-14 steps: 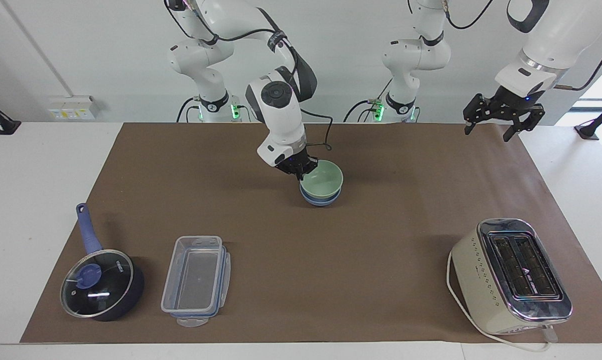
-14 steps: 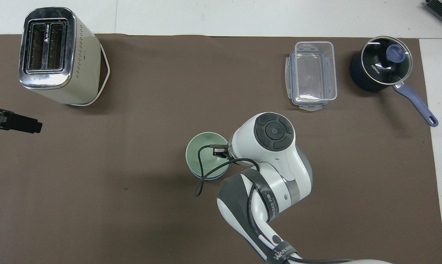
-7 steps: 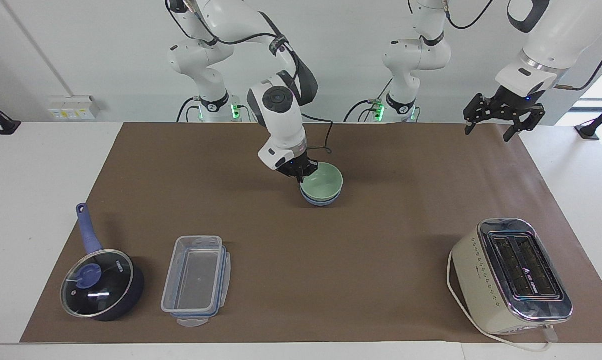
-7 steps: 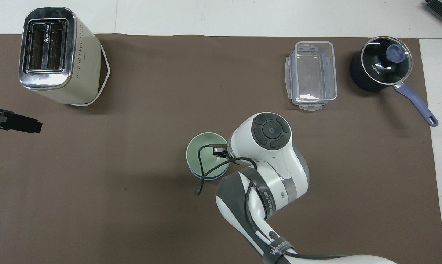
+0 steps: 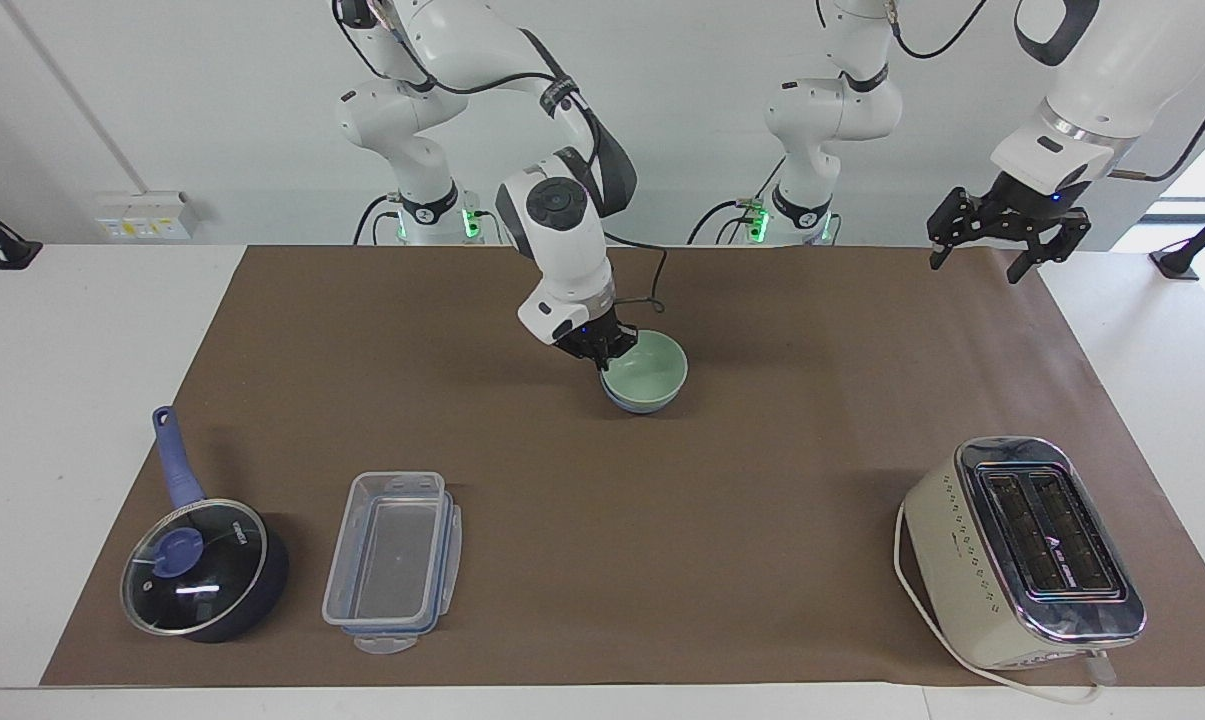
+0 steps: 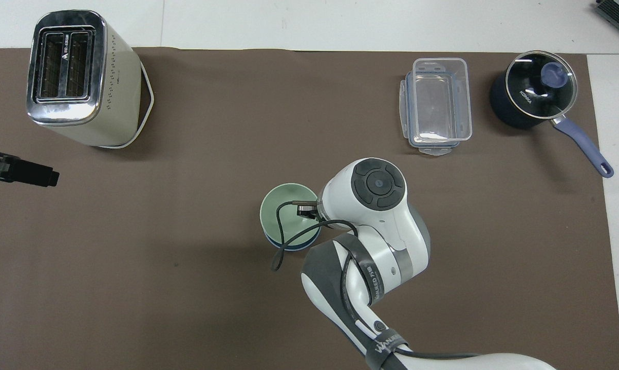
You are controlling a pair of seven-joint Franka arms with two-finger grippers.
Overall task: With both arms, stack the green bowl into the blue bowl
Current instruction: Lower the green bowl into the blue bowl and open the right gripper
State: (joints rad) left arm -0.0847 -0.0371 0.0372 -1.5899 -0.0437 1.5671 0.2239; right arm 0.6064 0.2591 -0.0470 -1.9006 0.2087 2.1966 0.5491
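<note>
Brown paper (image 5: 602,520) covers most of the white table (image 5: 82,330), and everything on it sits well apart. Taking the overhead view as a clock face, the cream toaster (image 5: 1022,550) stands at ten o'clock, toward the left arm's end. At one o'clock lies the clear plastic container (image 5: 392,560), with the dark blue saucepan (image 5: 202,570) under its glass lid just beside it, at two o'clock.

Close to the clock's centre, the green bowl (image 5: 648,370) is being lowered into the blue bowl (image 5: 642,403), of which only a thin crescent shows beneath. The right gripper (image 5: 602,352) reaches down onto the green bowl's rim at the three o'clock edge of the bowl, its jaws clenched on that rim, one finger inside the bowl and one outside.

The left gripper (image 5: 1007,235) waits in the air over the paper's edge at nine o'clock, jaws spread and holding nothing.
</note>
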